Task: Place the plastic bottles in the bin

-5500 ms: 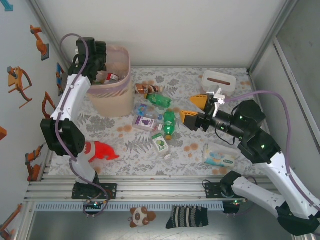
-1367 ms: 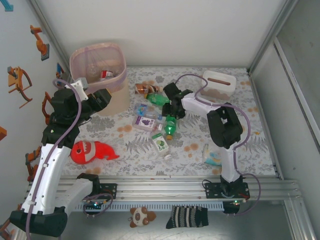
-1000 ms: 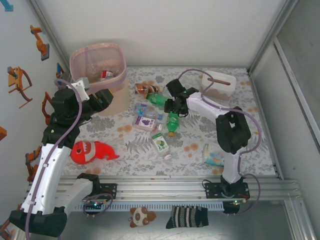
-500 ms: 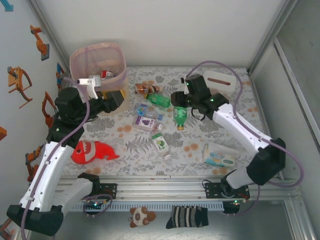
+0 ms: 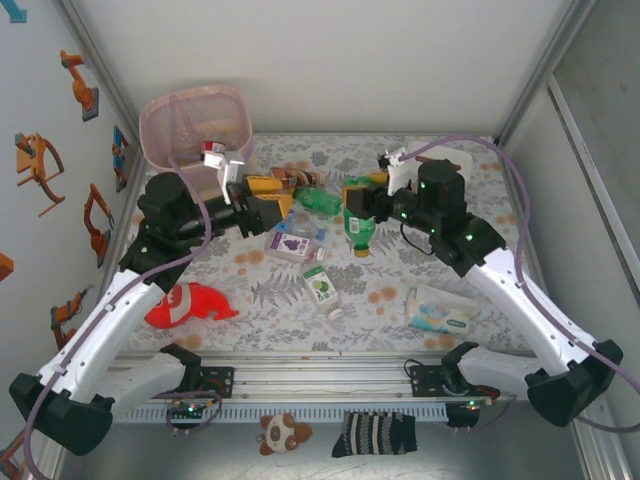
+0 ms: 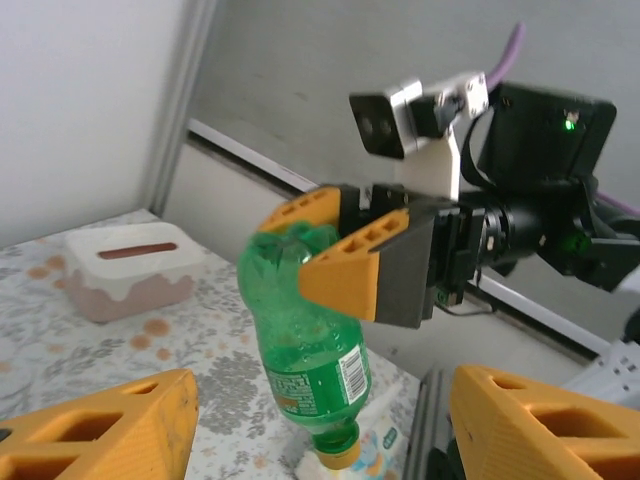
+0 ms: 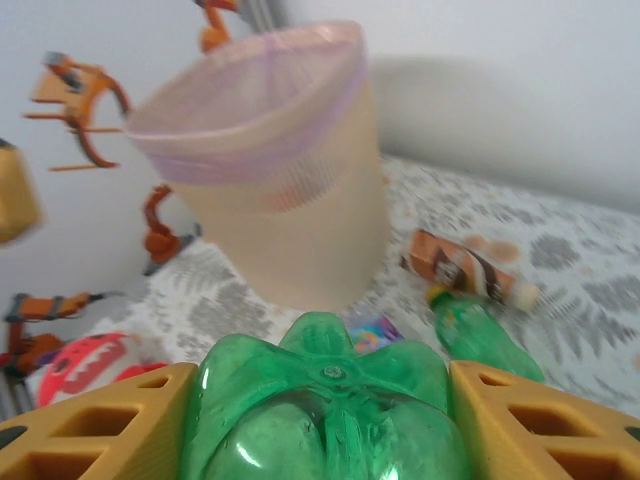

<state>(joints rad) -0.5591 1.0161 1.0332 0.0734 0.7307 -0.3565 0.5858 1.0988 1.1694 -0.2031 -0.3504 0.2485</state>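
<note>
Top external, sweeping from the left: bin (image 5: 196, 128) at 10 o'clock, upright in the far left corner of the desk (image 5: 285, 322). Red plush fish (image 5: 186, 303) at 8 o'clock, lying near the front edge.

Left jaws spread wide and empty, hovering above the desk just at 3 o'clock of the bin, orange fingers (image 5: 264, 187) aimed toward 3 o'clock. From the left wrist: both fingers (image 6: 110, 425) well apart, nothing between.

Around the centre, lying flat:
- brown bottle (image 5: 288, 178) at 12 o'clock
- loose green bottle (image 5: 318, 200) just beside it
- purple-labelled bottle (image 5: 290, 243)
- green-labelled bottle (image 5: 322, 287) toward 6 o'clock

Right jaws pinching the held green bottle (image 5: 358, 222) by its base, cap hanging down, clear of the desk, well apart from the bin and facing the left jaws. From the right wrist: lobed bottle base pressed between both orange fingers (image 7: 110, 420), bin ahead at 11 o'clock.

Tissue box (image 5: 447, 160) at 1 o'clock, partly behind the right arm. Wipes pack (image 5: 438, 312) at 4 o'clock, flat near the front edge.
</note>
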